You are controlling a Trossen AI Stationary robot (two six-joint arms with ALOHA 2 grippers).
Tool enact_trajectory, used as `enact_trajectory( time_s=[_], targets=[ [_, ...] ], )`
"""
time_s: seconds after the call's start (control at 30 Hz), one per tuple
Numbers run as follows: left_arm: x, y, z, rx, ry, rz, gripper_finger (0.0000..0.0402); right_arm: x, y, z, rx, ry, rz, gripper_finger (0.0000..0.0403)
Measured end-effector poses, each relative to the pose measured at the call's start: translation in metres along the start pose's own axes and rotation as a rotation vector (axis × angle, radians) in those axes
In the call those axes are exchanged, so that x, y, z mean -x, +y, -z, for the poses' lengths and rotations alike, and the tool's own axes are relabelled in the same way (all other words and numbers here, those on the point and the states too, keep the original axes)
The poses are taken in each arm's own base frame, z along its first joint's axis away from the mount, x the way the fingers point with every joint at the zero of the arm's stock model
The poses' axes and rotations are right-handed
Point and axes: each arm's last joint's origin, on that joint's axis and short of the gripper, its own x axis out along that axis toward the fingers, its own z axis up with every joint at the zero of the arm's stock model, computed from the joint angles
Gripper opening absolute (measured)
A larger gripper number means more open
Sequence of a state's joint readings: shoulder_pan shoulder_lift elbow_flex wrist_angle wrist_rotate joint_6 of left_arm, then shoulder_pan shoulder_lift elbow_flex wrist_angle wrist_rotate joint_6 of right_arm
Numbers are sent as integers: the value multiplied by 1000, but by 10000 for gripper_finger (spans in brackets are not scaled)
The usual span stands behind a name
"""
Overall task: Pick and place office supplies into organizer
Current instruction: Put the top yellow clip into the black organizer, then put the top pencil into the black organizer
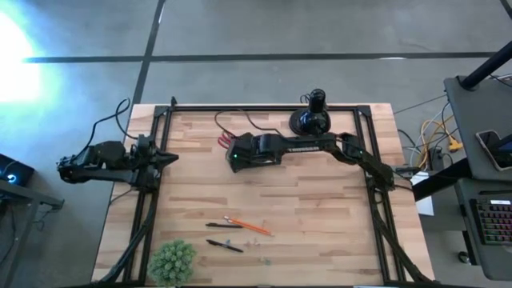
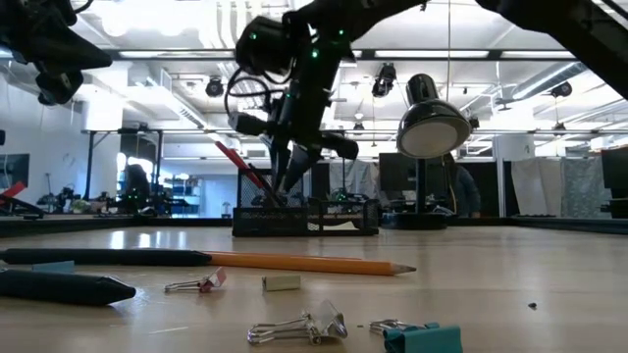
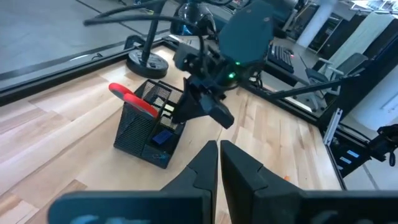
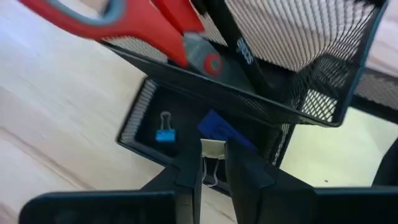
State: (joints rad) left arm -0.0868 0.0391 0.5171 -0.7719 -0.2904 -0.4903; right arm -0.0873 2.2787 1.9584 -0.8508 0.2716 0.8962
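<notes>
your right gripper [image 4: 212, 163] hangs over the organizer [image 1: 226, 146] at upper centre of the high view, fingers clenched on a binder clip [image 4: 211, 163] above the low front tray. red scissors [image 4: 134, 23] stand in the mesh cup. your left gripper [image 3: 219, 163] waits at the left edge, clenched and holding nothing.

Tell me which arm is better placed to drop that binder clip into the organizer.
The right. Its claw hangs right over the organizer's low front compartment with a binder clip between its fingers; the left claw waits shut at the table's left edge.
</notes>
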Motion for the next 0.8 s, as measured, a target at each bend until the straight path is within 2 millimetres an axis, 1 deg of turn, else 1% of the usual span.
enact_trajectory(
  time_s=[0.17,0.3,0.4,0.57,0.6,0.67,0.73,0.8],
  targets=[
    [0,0,0,0,-1,0,4,-9,-2,0,6,55,-23,59],
    [0,0,0,0,1,0,4,-16,-2,2,9,58,-11,90],
    [0,0,0,0,1,-1,4,-17,-2,1,0,29,-1,114],
    [0,0,0,1,-1,0,4,-12,2,-1,20,-1,0,150],
    [0,0,0,1,0,0,4,-9,5,0,50,-6,-9,155],
    [0,0,0,0,-1,0,4,4,16,8,210,-15,-43,164],
    [0,0,0,1,-1,0,4,23,27,25,399,14,-81,169],
    [0,0,0,1,-1,0,4,38,35,48,539,107,-138,170]
  ],
)
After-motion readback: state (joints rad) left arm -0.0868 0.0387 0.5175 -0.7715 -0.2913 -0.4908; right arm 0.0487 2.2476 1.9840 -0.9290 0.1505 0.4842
